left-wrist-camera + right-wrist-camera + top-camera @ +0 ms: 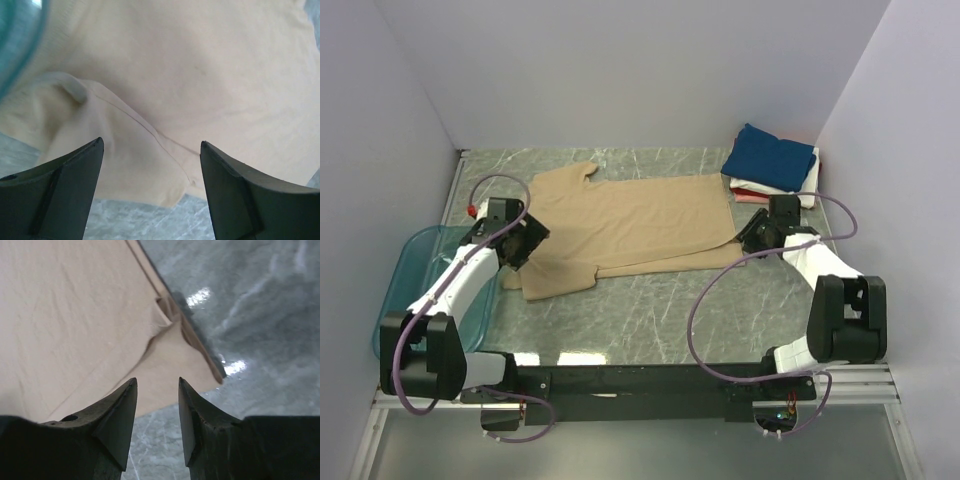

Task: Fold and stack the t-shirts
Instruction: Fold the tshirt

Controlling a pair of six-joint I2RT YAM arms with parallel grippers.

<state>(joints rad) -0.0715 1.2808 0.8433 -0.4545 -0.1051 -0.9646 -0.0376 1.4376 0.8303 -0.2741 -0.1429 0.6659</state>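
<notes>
A tan t-shirt lies spread flat on the marble table, collar to the left and hem to the right. Its near sleeve is folded toward the front. My left gripper is open wide just over the near sleeve and armpit seam, holding nothing. My right gripper is open with a narrower gap above the near hem corner, which has a small turned-up fold. A stack of folded shirts stands at the back right: navy on top, white and pinkish red beneath.
A translucent teal tub stands at the left table edge beside my left arm; its rim shows in the left wrist view. Grey walls close in the left, back and right. Bare marble lies in front of the shirt.
</notes>
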